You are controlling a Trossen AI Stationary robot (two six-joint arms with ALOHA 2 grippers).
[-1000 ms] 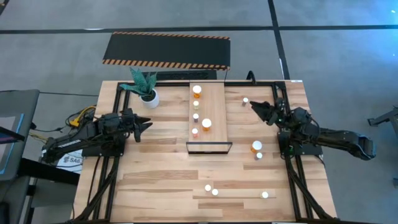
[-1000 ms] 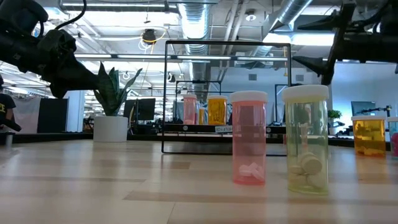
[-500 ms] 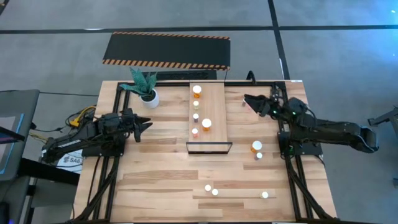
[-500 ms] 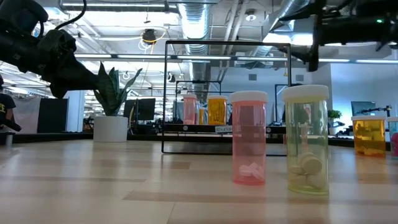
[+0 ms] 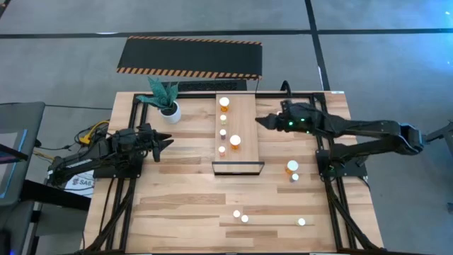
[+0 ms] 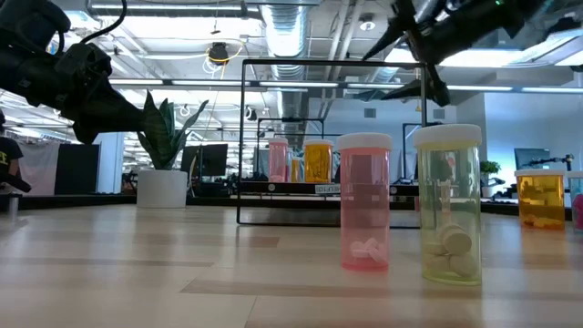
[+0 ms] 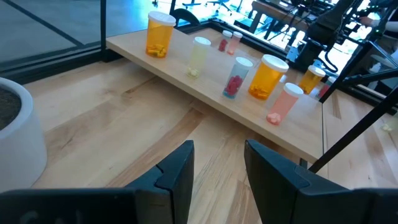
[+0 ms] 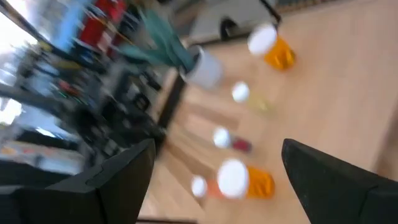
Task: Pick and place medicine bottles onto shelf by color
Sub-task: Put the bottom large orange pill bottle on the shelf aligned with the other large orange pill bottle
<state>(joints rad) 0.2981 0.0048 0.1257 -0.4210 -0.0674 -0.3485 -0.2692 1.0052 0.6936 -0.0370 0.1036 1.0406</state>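
Light plank wood table (image 5: 177, 191) with black frame rails at both sides. Long pale smooth wood shelf board (image 5: 245, 145) lies on its middle, dark frame at the near short end. On the board: five white-capped bottles in a rough line, large orange one (image 5: 224, 103) at the far end, another large orange (image 5: 235, 142) beside the small ones. White pot with green plant (image 5: 170, 111) on the table left of the board. Loose on the tabletop: orange bottle (image 5: 292, 166) with a small one touching it right of the board, three small bottles (image 5: 241, 216) along the near edge.
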